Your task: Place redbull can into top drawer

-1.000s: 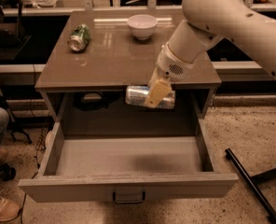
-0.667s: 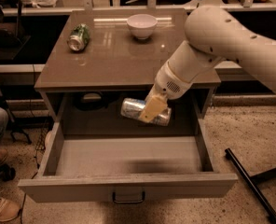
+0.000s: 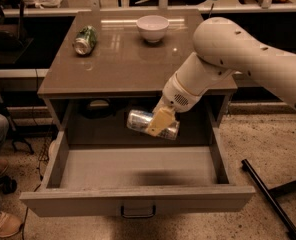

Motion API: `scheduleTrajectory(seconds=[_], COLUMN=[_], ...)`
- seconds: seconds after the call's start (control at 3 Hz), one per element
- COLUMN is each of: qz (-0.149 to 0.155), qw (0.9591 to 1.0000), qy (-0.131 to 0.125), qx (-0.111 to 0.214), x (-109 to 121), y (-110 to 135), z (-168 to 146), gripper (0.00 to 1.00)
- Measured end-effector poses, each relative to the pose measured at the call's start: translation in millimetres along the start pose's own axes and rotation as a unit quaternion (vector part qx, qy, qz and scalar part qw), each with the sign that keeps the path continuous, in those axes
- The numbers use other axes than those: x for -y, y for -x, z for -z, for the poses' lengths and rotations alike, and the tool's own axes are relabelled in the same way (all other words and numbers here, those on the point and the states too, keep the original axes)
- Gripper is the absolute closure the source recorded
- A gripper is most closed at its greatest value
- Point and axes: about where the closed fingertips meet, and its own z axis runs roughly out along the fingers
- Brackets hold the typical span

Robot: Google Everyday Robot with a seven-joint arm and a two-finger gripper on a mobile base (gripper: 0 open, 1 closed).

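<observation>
My gripper [image 3: 157,124] is shut on the redbull can [image 3: 140,120], a slim silver can lying sideways with its shiny end to the left. It hangs over the back half of the open top drawer [image 3: 138,170], a wide shallow grey-beige box pulled out towards me. The can is above the drawer floor, not touching it. The drawer's flat front panel carries a small dark handle [image 3: 137,213] at its centre. My white arm [image 3: 238,59] comes in from the upper right.
On the cabinet top [image 3: 123,64] a green can [image 3: 85,39] lies at the back left and a white bowl [image 3: 152,28] stands at the back centre. A person's legs and shoes [image 3: 0,219] are at the left. A dark rod [image 3: 270,199] lies on the floor at the right.
My gripper has moved down and to the left with the can, lower into the drawer opening. The can has tilted a little.
</observation>
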Motion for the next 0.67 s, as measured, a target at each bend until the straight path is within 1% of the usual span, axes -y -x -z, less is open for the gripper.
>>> scheduleTrajectory(seconds=[0.33, 0.67], qz=[-0.014, -0.038], qw=[0.9995, 0.9979], qy=[0.022, 0.042], qx=[0.020, 0.033], x=[-5.9, -5.9], y=[-3.5, -5.4], z=[-44.8, -89.6], gripper=[1.00, 0.86])
